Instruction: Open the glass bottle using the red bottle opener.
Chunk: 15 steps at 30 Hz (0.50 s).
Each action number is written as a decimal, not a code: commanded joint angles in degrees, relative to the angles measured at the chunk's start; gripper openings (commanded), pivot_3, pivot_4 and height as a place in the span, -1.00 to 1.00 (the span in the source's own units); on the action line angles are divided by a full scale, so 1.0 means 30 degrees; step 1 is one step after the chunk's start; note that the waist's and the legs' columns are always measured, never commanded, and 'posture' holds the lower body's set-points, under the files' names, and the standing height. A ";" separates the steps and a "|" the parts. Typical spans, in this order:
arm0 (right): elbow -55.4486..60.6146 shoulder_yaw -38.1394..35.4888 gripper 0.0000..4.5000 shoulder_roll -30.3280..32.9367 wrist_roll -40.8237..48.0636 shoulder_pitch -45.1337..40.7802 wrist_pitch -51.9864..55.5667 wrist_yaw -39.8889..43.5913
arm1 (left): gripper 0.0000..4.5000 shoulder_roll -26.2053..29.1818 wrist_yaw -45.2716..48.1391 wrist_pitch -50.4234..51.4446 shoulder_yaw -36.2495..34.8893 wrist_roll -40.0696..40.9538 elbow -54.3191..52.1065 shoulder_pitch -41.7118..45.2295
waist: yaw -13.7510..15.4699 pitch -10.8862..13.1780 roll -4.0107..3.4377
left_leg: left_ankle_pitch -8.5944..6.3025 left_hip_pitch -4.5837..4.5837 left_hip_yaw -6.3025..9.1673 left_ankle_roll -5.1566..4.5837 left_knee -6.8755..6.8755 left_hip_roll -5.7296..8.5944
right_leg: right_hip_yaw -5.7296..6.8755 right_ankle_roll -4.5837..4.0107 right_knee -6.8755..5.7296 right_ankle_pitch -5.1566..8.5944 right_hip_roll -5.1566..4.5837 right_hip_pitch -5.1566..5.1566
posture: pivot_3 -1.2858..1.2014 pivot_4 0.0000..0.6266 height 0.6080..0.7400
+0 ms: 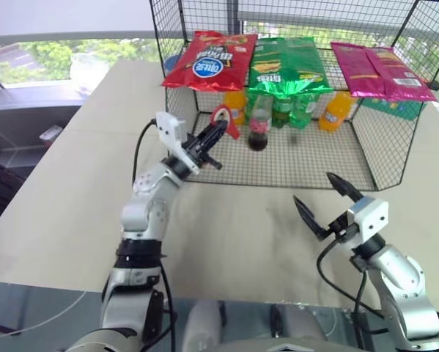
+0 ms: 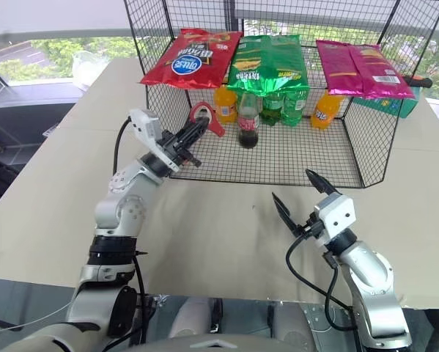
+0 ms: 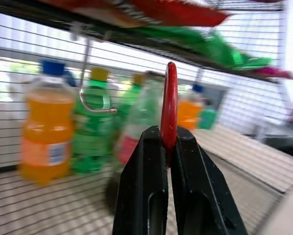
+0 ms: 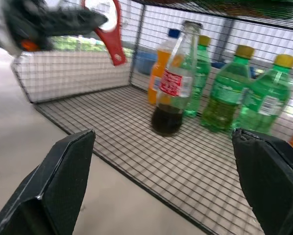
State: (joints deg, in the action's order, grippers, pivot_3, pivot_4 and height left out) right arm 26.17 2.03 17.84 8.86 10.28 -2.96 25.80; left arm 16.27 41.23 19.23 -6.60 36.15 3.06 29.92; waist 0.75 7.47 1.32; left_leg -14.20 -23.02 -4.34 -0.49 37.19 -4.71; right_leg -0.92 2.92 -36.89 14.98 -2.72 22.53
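Red bottle opener (image 1: pixel 223 117) (left-held) near glass bottle (image 1: pixel 259 122)

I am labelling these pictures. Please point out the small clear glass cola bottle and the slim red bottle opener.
small clear glass cola bottle (image 4: pixel 171 84), right wrist view, on its red label band.
slim red bottle opener (image 3: pixel 169 105), left wrist view, on its flat edge above the fingers.

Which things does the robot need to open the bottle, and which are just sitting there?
Needed:
- small clear glass bottle of dark cola with a red label
- slim flat red bottle opener, gripped in the shut left hand
- open right hand

Just sitting there:
- orange soda bottles
- green soda bottles
- red snack bag
- green snack bag
- pink snack bags
- black wire rack
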 commanded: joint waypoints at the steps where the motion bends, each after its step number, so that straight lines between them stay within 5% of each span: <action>1: 0.2136 0.0213 1.00 0.0869 0.1006 -0.0461 0.3514 0.0189 | -0.97 0.0825 0.1236 0.4311 -0.0366 0.3884 -0.2268 0.0076 | -0.0019 0.0001 0.0000 | 0.0000 0.0000 -0.0002 0.0000 0.0001 0.0000 | -0.0003 0.0000 -0.0001 0.0000 -0.0001 0.0000 | 0.03 -0.52 1.00; 4: 0.3559 -0.0237 1.00 0.1687 0.6565 -0.1927 0.7325 0.1782 | -0.97 0.1484 0.2170 0.7701 -0.0742 0.7591 -0.3692 -0.0846 | -0.0252 0.0009 -0.0006 | -0.0001 0.0000 -0.0011 0.0000 0.0002 -0.0010 | -0.0017 0.0000 -0.0009 0.0000 -0.0002 0.0004 | 0.03 -0.52 1.00; 10: 0.3783 -0.0776 1.00 0.1978 1.2339 -0.5595 1.1785 0.1621 | -0.97 0.1889 0.2815 0.8689 -0.0353 0.8156 -0.4981 -0.1453 | -0.0378 0.0013 0.0001 | 0.0000 0.0024 0.0030 -0.0001 0.0004 -0.0019 | 0.0014 -0.0009 -0.0050 0.0003 0.0008 -0.0010 | 0.03 -0.52 1.00; 14: 0.3769 0.0112 0.47 0.2049 1.2800 -0.6808 1.2674 0.1945 | -1.00 0.2080 0.3316 0.8872 -0.0252 0.8303 -0.5542 -0.1437 | -0.0375 0.0017 0.0010 | -0.0001 0.0009 0.0023 -0.0003 0.0006 -0.0009 | 0.0006 -0.0007 -0.0029 0.0002 0.0002 -0.0011 | 0.03 -0.52 1.00; 15: 0.3807 0.0139 0.47 0.2066 1.3288 -0.6905 1.3009 0.2006 | -1.00 0.2161 0.3418 0.8856 -0.0242 0.8250 -0.5587 -0.1498 | -0.0372 0.0017 0.0010 | -0.0002 0.0002 0.0025 -0.0003 0.0005 -0.0009 | 0.0009 -0.0007 -0.0020 0.0002 0.0001 -0.0009 | 0.03 -0.52 1.00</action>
State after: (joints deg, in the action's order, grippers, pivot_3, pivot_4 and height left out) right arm 35.82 2.43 23.90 46.15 -10.00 35.17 31.04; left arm 22.27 50.46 45.86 -6.90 59.85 -11.14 25.24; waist -0.37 7.52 1.35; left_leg -14.21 -23.02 -4.26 -0.50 37.20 -4.74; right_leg -0.89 2.90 -36.94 14.99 -2.71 22.51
